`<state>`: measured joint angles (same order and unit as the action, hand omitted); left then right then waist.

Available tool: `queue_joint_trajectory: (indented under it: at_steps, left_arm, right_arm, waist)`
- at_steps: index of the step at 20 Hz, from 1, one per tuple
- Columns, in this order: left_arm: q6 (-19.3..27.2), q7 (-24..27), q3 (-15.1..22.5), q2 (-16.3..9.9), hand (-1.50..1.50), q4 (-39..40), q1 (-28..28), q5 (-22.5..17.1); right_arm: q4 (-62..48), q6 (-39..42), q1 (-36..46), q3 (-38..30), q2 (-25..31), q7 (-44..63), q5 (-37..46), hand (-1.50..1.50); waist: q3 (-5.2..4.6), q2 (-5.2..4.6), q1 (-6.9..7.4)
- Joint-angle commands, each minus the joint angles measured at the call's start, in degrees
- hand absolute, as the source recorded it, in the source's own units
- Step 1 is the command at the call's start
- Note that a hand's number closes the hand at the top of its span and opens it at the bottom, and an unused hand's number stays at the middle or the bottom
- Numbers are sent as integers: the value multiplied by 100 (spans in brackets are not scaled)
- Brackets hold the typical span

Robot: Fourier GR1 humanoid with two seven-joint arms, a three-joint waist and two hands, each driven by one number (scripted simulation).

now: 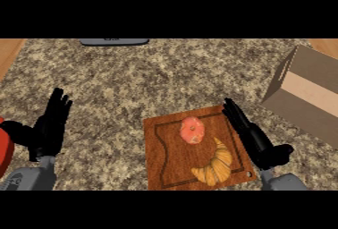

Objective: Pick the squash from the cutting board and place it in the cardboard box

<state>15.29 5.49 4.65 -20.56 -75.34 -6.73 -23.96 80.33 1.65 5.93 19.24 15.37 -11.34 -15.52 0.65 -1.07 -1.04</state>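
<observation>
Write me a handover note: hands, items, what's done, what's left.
Left hand: open, resting at the view's left, holding nothing.
Right hand: open, over the board's right edge, holding nothing.
On the board: a pinkish round item and a croissant; no obvious squash, so the pink item may be it.
Box: far right, tilted.
Done: nothing. Left: pick and place.

squash (214,164) on cutting board (173,152), cardboard box (305,96) right
</observation>
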Motion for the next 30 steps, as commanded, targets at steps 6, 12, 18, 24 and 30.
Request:
queue_joint_trajectory:
  at_steps: [6, 12, 18, 24, 30]
  left_arm:
    - [680, -124, 320, -106, 0, 140, 135, 894]
    - [465, -255, 433, 54, 0, 485, 39, 841]
    - [484, -107, 431, 194, 0, 458, 48, 969]
    - [387, -409, 332, 49, 0, 316, 19, 927]
    - [280, -229, 375, 213, 0, 266, 166, 1020]
  right_arm:
    - [1044, -1892, 924, -363, 151, 391, 1598, 150]
    - [1054, -3623, -296, 152, 285, 830, 3642, -150]
    - [2348, -3029, -663, 544, 1042, 2778, 5116, -150]
    - [3797, -1177, -226, 443, 1450, 5077, 5197, -150]
    - [3762, 289, 805, 698, 1114, 6314, 4997, -150]
  waist:
    - [-78, 152, 41]
    - [-77, 135, -86]
    - [-82, 134, -18]
    - [-82, 128, 53]
    - [-73, 110, 142]
